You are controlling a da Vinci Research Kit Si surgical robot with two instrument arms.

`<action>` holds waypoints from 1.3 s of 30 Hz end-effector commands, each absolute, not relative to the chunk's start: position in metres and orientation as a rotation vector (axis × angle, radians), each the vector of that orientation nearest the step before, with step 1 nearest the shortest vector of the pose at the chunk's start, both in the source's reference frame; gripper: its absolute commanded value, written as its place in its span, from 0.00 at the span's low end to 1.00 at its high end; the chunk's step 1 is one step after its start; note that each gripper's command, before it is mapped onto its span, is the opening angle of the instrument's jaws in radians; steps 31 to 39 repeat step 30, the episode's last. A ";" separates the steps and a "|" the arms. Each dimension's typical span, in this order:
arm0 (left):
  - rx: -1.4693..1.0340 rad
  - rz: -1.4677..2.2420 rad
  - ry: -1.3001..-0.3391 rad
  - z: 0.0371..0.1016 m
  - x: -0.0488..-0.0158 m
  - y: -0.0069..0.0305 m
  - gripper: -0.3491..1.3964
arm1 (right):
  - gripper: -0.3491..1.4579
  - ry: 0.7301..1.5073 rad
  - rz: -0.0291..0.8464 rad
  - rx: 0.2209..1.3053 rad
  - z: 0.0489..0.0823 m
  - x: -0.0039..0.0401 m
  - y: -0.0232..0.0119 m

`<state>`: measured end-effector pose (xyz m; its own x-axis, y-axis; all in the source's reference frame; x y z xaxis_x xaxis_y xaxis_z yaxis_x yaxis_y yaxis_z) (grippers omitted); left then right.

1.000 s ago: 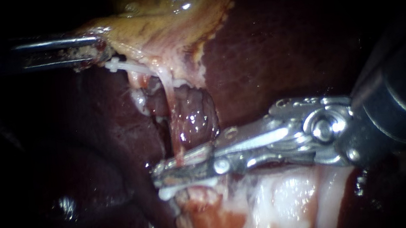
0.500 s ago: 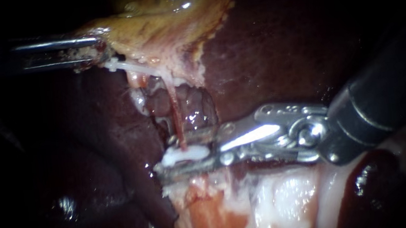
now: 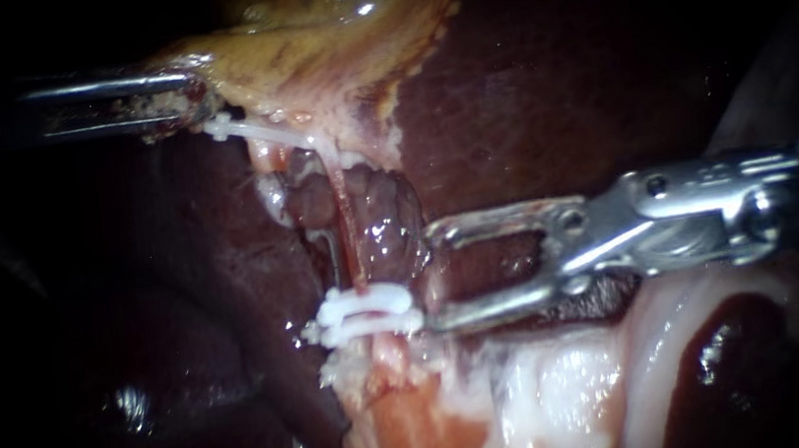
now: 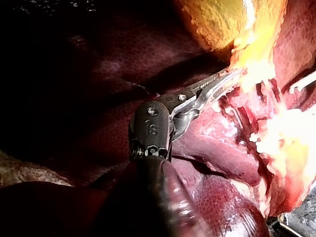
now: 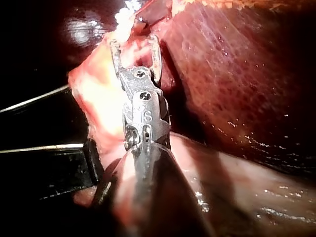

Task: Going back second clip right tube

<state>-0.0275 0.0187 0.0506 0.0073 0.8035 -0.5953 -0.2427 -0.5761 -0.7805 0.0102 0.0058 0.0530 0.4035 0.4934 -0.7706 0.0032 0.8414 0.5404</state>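
Two white plastic clips sit across the thin pink tube's point(image 3: 352, 244) lower end, the right instrument's point(image 3: 434, 280) shiny forked jaws wide and empty just beside it; the left wrist view adds the left instrument's point(image 4: 231, 77) ridged jaws pinching the yellow gallbladder point(image 4: 217, 24).

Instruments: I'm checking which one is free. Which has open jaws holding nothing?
The right instrument, entering from the right: its jaws gape beside the white clips, empty. The left instrument has its jaws shut on the gallbladder edge.

Two instruments: left instrument point(image 3: 200, 96) and right instrument point(image 3: 435, 280). Three white clips, one upper clip point(image 3: 363, 303) and two lower clips point(image 3: 376, 326), on one tube point(image 3: 353, 249). One gallbladder point(image 3: 320, 34); one liver point(image 3: 544, 90).
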 end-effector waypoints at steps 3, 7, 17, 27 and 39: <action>-1.497 1.682 -0.603 0.0506 -0.0276 0.0187 0.00 | 0.47 1.127 0.317 0.480 0.0527 0.0082 0.0059; -1.497 1.683 -0.601 0.0507 -0.0278 0.0186 0.00 | 0.47 1.126 0.308 0.472 0.0526 0.0066 0.0058; -1.515 1.710 -0.613 0.0537 -0.0313 0.0162 0.00 | 0.47 1.129 0.298 0.469 0.0522 0.0058 0.0061; -1.511 1.712 -0.628 0.0546 -0.0320 0.0156 0.00 | 0.47 1.129 0.298 0.470 0.0521 0.0057 0.0061; -1.511 1.711 -0.636 0.0542 -0.0316 0.0160 0.00 | 0.47 1.130 0.294 0.477 0.0520 0.0061 0.0061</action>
